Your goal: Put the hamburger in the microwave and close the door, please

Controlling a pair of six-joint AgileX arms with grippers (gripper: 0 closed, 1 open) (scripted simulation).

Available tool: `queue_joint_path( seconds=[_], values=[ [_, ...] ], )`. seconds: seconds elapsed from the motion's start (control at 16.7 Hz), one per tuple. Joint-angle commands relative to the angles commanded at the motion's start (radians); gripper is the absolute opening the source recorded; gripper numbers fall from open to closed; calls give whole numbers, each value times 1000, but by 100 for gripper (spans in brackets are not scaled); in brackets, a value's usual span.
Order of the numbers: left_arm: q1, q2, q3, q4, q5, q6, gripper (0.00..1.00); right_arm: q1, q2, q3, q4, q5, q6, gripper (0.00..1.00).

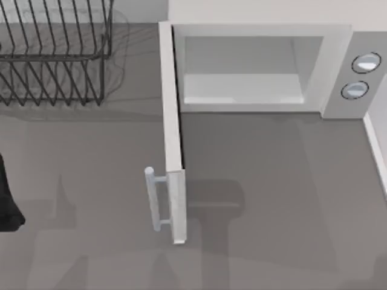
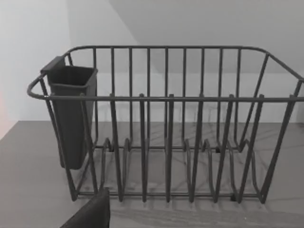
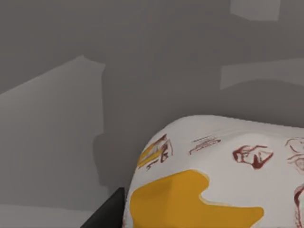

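The hamburger, whitish with an orange-yellow blotch and red marks, sits very close in the right wrist view. My right gripper is shut on it, and one dark finger lies against its side, with the grey table well below. The white microwave stands at the back of the table, its pale cavity bare. The door is swung fully open towards the front, with its bar handle on the left face. My left arm is parked at the table's left edge.
A black wire rack stands at the back left; the left wrist view faces this rack and the dark cup hung on its end. Two round knobs sit on the microwave's grey panel at the right.
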Motion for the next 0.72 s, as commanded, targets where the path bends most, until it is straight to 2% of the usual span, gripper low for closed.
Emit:
queue_joint_path(
  seconds=[0.24, 0.72],
  values=[
    [0, 0, 0, 0, 0, 0, 100, 0, 0, 0, 0, 0, 0, 2],
    [0, 0, 0, 0, 0, 0, 100, 0, 0, 0, 0, 0, 0, 0]
  ],
)
